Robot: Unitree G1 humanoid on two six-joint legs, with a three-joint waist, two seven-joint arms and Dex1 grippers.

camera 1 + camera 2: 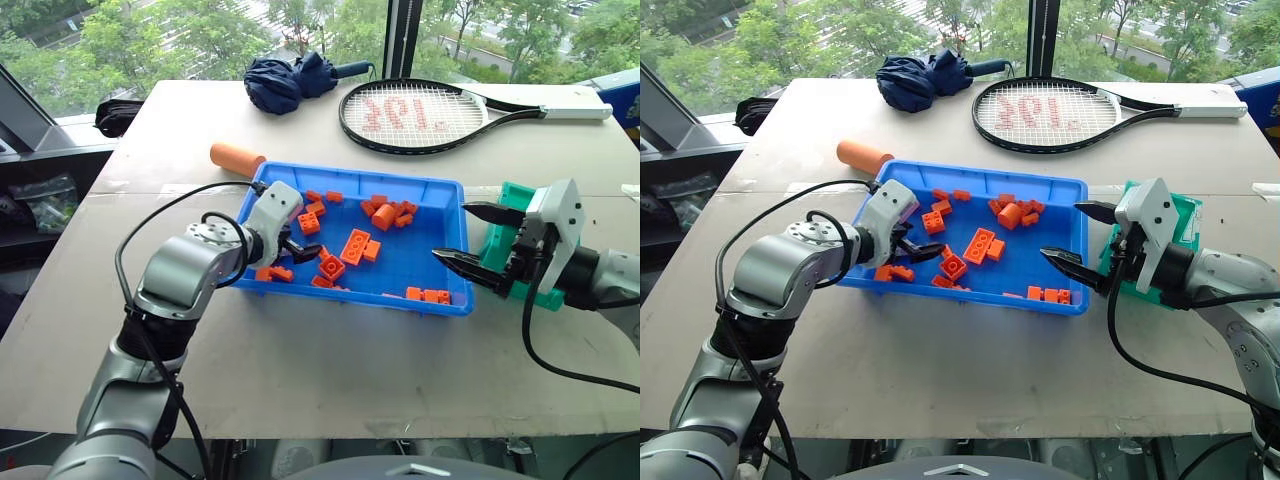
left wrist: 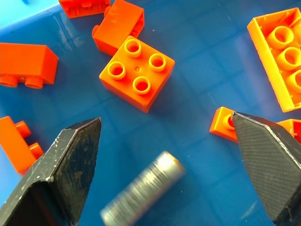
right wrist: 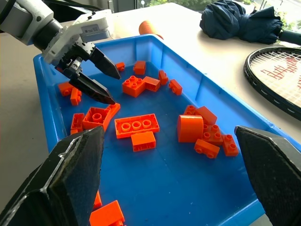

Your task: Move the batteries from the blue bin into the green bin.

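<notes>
The blue bin (image 1: 420, 258) lies in the middle of the table, strewn with orange toy bricks (image 1: 355, 245). My left gripper (image 1: 303, 247) reaches down into its left part, open. In the left wrist view a silver-grey battery (image 2: 143, 190) lies on the bin floor between and just short of the gripper's (image 2: 165, 120) open fingers, untouched. The green bin (image 1: 512, 196) stands against the blue bin's right end. My right gripper (image 1: 452, 231) hovers in front of the green bin, over the blue bin's right rim, open and holding nothing.
A larger orange cylinder (image 1: 236, 158) lies on the table by the blue bin's far left corner. Behind the bins are a tennis racket (image 1: 415, 115) and a folded dark-blue umbrella (image 1: 290, 80). Bare table stretches in front of the bins to the near edge.
</notes>
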